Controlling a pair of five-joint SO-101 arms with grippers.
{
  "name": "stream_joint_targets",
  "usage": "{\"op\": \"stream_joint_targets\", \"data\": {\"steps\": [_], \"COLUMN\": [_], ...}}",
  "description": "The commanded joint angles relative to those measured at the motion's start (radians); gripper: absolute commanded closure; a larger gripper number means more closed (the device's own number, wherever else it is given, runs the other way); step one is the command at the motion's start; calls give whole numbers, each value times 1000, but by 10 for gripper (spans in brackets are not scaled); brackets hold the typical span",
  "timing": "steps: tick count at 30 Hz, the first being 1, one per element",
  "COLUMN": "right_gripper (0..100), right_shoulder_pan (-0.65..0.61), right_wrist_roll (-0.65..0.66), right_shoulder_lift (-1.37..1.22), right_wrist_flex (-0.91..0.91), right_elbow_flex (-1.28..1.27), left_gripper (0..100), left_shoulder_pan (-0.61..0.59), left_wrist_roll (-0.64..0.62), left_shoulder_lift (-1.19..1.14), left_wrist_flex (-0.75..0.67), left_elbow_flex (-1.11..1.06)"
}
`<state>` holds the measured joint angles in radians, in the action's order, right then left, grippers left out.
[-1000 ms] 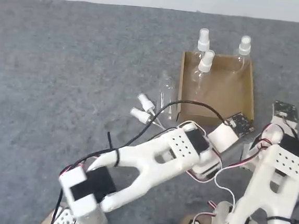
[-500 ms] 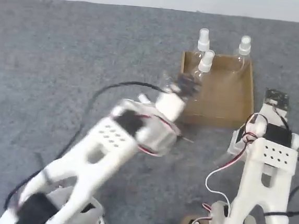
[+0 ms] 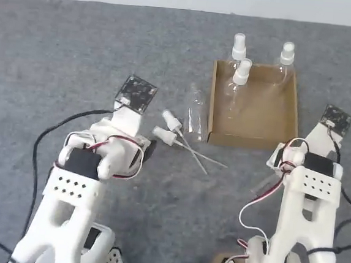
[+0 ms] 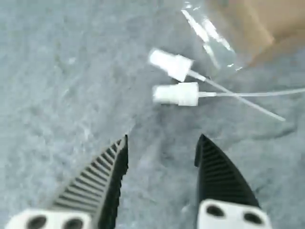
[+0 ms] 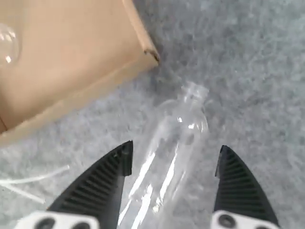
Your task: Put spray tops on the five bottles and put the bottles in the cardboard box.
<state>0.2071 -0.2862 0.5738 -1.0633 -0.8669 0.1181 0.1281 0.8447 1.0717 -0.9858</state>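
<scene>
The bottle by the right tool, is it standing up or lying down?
Lying down. In the right wrist view the clear bottle lies flat on the grey carpet, its bare neck near a corner of the cardboard box.

Capless bottle (image 5: 176, 138) (lying flat) near box (image 5: 62, 62)

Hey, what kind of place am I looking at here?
Probably a robotics lab bench: a grey felt-covered table, left arm and right arm side by side, and a box with bottles.
</scene>
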Motion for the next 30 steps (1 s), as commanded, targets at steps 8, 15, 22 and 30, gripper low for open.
{"op": "stream_joint_targets", "data": {"steps": [8,15,22,30], "right_gripper": [768,827,910,915], "right_shoulder_pan": [27,125,223,374], "right_wrist_roll": [-26,68,565,1208], "right_shoulder_lift": [-220,-245,-234,-234], "right_wrist_flex": [91,90,88,91], "right_elbow_flex": [34,43,25,25], "left_gripper": [787,786,786,786], "left_shoulder_pan": [-31,-31,-31,-72], "left_wrist_roll": [11,8,8,-127], "left_shoulder_lift": [44,46,46,37], "left_wrist_flex": [0,-38,-94,-87], "left_elbow_flex": [-33,-84,-131,-68]}}
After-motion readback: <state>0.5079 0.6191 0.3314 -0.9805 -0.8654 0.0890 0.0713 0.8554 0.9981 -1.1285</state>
